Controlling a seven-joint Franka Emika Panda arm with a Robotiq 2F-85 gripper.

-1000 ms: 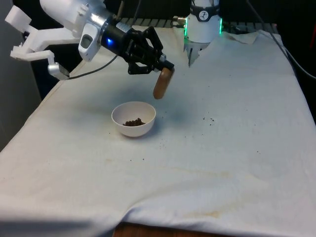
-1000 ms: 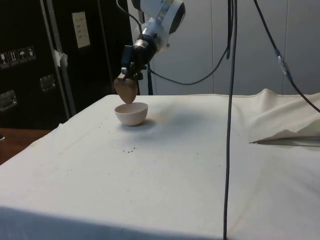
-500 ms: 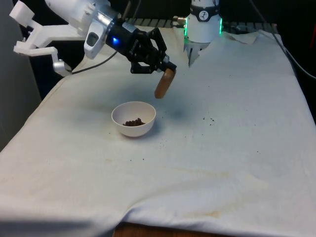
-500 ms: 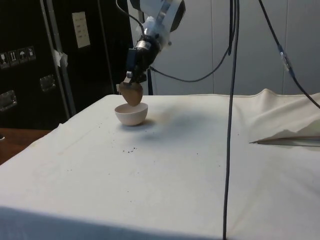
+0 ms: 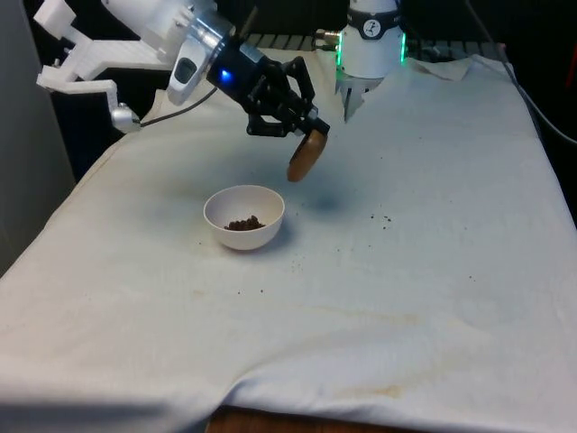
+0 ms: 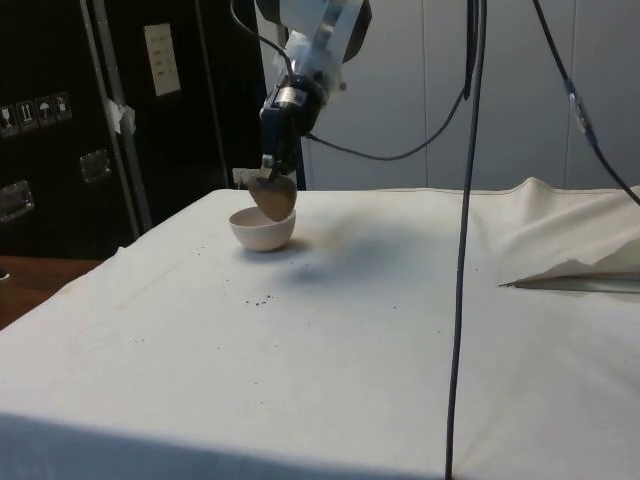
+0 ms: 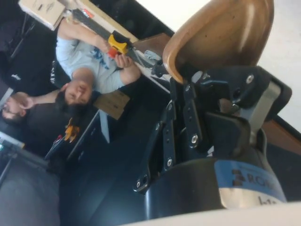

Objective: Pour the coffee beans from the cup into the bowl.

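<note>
So the gripper point(image 5: 305, 129) is up in the air above the table point(image 5: 433, 271), with its fingers clamped tight on the rim of the brown cup point(image 5: 306, 156); the cup hangs tipped over below them, off the cloth entirely; in the front view it sits just past the bowl point(image 5: 243, 216), toward the front view's right and a bit further back, not straight over it; from the side view the cup point(image 6: 275, 196) overlaps the far rim of the bowl point(image 6: 262, 229), so hard to say there how far apart they really are.

The white bowl stands on the cloth with a small heap of coffee beans point(image 5: 244, 222) in the bottom; a few stray beans point(image 5: 382, 217) are scattered on the cloth toward the front view's right, and a few more point(image 5: 297, 264) just in front of the bowl.

In the wrist view the cup point(image 7: 221, 33) looks empty inside as far as I can see; two people are visible past it too, one holding a yellow tool point(image 7: 117, 43).
</note>
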